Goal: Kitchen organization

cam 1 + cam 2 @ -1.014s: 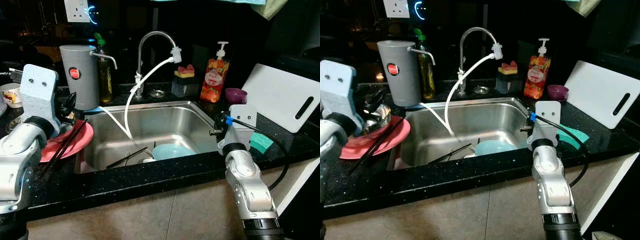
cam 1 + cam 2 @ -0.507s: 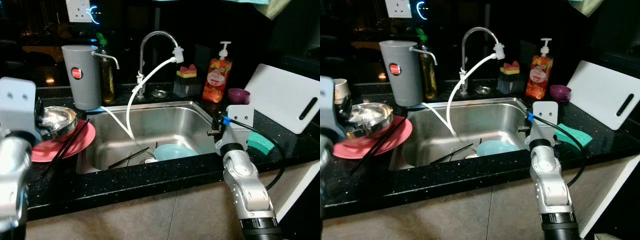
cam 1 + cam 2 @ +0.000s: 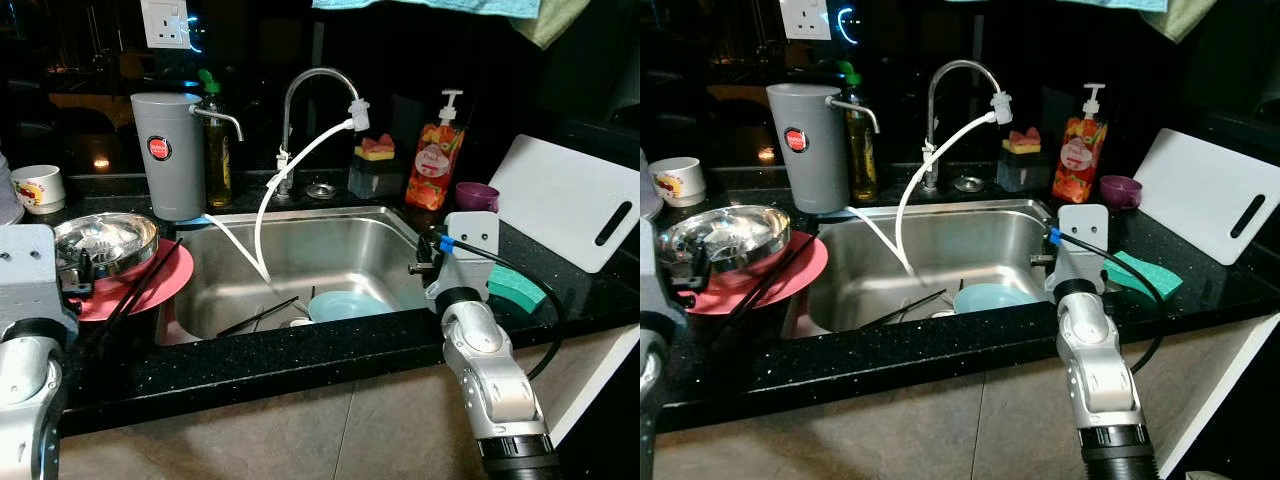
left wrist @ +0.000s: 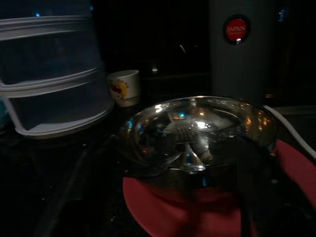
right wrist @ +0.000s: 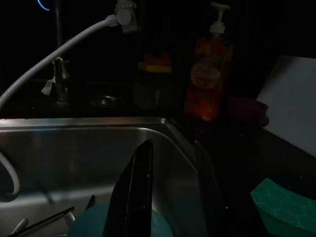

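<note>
A shiny steel bowl [image 3: 105, 240] rests on a red plate [image 3: 150, 285] on the black counter left of the sink, with black chopsticks [image 3: 135, 290] leaning across the plate. My left gripper [image 3: 78, 272] is low at the bowl's near rim; the left wrist view dimly shows its fingers spread apart in front of the bowl [image 4: 197, 133], holding nothing. My right gripper [image 3: 417, 266] hovers open at the sink's right wall, its fingers [image 5: 133, 197] pointing over a pale blue bowl [image 3: 345, 303] in the steel sink [image 3: 300, 235].
Around the sink stand a grey water filter [image 3: 168, 155], a tap with white hose [image 3: 300, 100], an orange soap bottle [image 3: 432, 165], a purple cup [image 3: 475, 193], a green sponge [image 3: 515, 287] and a white cutting board [image 3: 570, 205]. Utensils [image 3: 255, 315] lie in the sink. A white cup [image 3: 38, 188] sits far left.
The head view has shifted. My left arm has drawn back and down, uncovering the steel bowl on the red plate. The right arm has hardly moved.
</note>
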Controlling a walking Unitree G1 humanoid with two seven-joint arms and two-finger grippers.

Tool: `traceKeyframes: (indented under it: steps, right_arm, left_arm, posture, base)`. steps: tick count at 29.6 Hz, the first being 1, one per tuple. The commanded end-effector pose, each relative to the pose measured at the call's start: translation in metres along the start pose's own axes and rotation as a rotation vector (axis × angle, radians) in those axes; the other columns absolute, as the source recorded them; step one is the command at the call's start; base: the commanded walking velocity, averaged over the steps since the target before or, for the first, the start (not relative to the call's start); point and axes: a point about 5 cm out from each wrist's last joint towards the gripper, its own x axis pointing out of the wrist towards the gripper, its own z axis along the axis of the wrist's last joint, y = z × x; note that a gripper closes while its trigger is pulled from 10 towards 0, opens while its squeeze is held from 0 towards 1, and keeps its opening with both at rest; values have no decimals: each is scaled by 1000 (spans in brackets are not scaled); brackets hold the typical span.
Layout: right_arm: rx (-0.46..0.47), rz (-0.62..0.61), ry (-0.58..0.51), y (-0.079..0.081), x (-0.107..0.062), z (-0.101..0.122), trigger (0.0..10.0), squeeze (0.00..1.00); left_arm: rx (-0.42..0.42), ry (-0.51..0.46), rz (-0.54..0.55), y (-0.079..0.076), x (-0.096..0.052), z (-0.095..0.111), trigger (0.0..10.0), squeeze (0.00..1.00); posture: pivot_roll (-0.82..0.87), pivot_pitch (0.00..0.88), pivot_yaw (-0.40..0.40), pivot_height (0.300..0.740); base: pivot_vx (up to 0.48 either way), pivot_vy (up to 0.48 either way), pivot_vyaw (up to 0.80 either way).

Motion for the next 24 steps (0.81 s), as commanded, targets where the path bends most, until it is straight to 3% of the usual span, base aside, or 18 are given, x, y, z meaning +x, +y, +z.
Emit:
traceKeyframes:
  steps: [1, 6, 7, 13, 19, 24]
  right_arm:
    - [-10, 1, 4, 0, 1, -2, 10000, 0]
    - [-8, 0, 2, 0, 2, -1, 10000, 0]
    - [-7, 0, 1, 1, 1, -1, 10000, 0]
    - [-7, -7, -2, -1, 0, 0, 10000, 0]
    - [-12, -8, -2, -1, 0, 1, 10000, 0]
    - [-13, -13, -6, -3, 0, 3, 10000, 0]
  left_arm:
    - [13, 4, -8, 0, 2, -3, 10000, 1000]
    - [5, 18, -24, -1, 15, -7, 10000, 1000]
    - [11, 14, -25, 0, 18, -7, 10000, 0]
    - [68, 27, -6, 8, 30, -12, 10000, 0]
    - [81, 83, -122, 0, 38, -24, 10000, 0]
    - [95, 91, -140, -2, 40, -28, 10000, 0]
  posture:
    - [164, 25, -82, 740]
    - [163, 26, -82, 740]
    - [158, 28, -79, 740]
    - [149, 30, -76, 740]
    - [143, 32, -77, 740]
    - [132, 31, -77, 740]
  base:
    - [0, 0, 0]
    - [0, 0, 0]
    - [0, 0, 0]
    - [0, 0, 0]
    - [0, 0, 0]
    - [0, 0, 0]
